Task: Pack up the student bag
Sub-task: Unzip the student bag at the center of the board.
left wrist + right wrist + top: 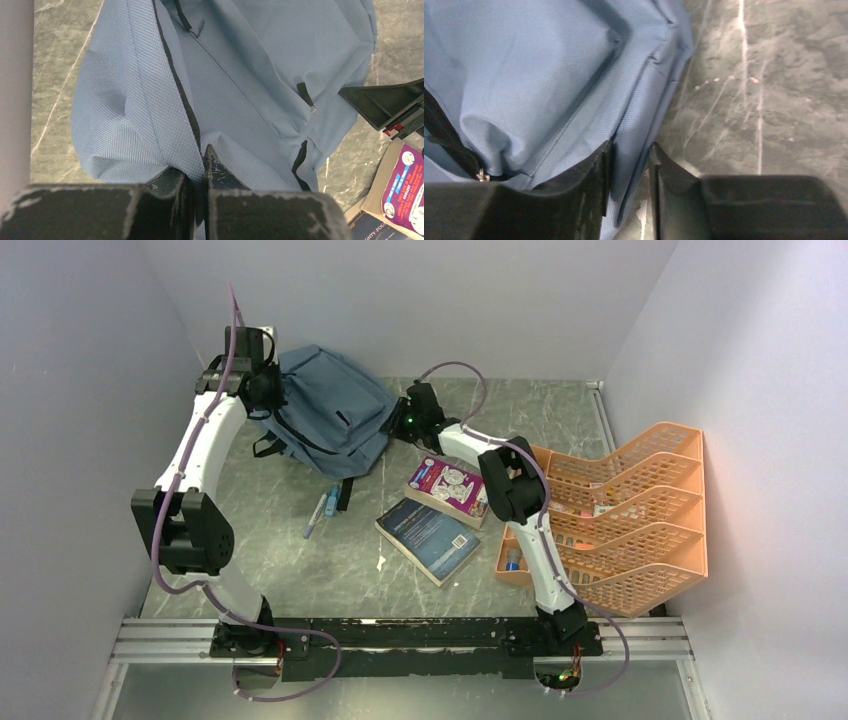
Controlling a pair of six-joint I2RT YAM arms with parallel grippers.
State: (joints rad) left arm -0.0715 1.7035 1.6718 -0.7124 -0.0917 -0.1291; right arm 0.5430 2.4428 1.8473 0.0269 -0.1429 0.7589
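Note:
The student bag [330, 412] is a slate blue-grey backpack lying at the back of the table. My left gripper [266, 400] is at its left edge. In the left wrist view, the left gripper [202, 151] is shut on a pinch of bag fabric [150, 100] beside a black zip line. My right gripper [401, 422] is at the bag's right edge. In the right wrist view, the right gripper [631, 146] stands narrowly open around a fold of the bag's edge [549, 60]. The fabric lies against the left finger, and a sliver of table shows beside the right finger.
Two books lie mid-table, a purple one [448, 487] and a dark blue one [428, 538]. Two pens [320, 512] lie below the bag's black strap. An orange mesh tray organiser [625, 515] with small items stands at the right. Grey walls close in on both sides.

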